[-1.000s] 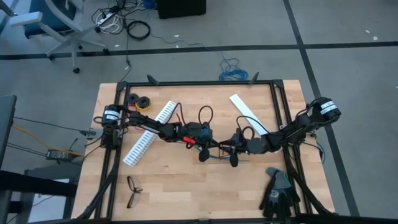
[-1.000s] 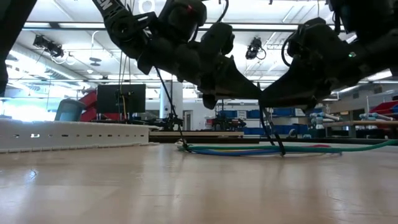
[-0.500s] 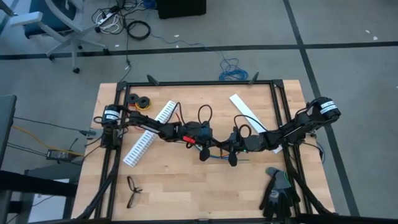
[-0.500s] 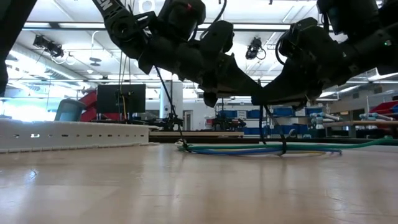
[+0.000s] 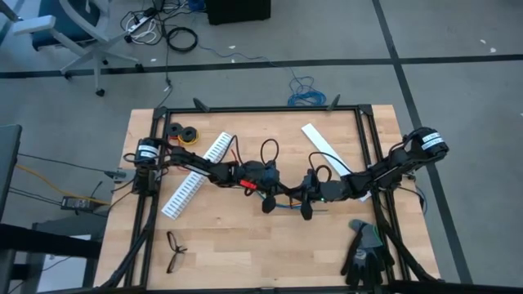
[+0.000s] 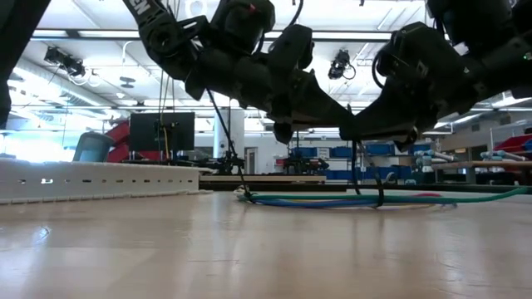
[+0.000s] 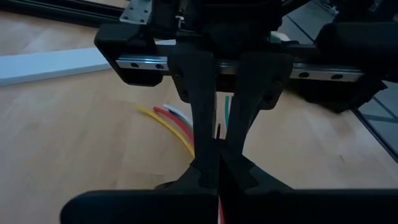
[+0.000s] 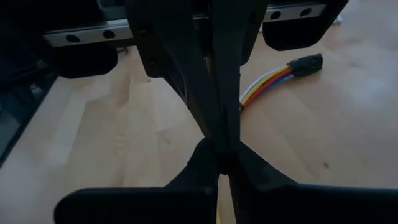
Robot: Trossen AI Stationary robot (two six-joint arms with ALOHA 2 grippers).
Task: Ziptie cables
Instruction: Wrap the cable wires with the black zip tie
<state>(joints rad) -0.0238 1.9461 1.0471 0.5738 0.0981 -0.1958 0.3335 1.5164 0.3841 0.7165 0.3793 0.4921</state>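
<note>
Two tools meet nose to nose just right of the middle of the high view. The left tool [image 5: 280, 193] is clamped shut and so is the right tool [image 5: 301, 196], each seemingly pinching a thin black ziptie [image 6: 378, 198] that loops around the cables [image 6: 349, 198], though exactly what each one has hold of is hard to make out. The cables lie flat on the desk [image 5: 237, 237] under both tools. A white slotted strip [image 5: 194, 175] sits left of centre, black glasses [image 5: 174, 248] lower left, gloves [image 5: 365, 253] lower right.
</note>
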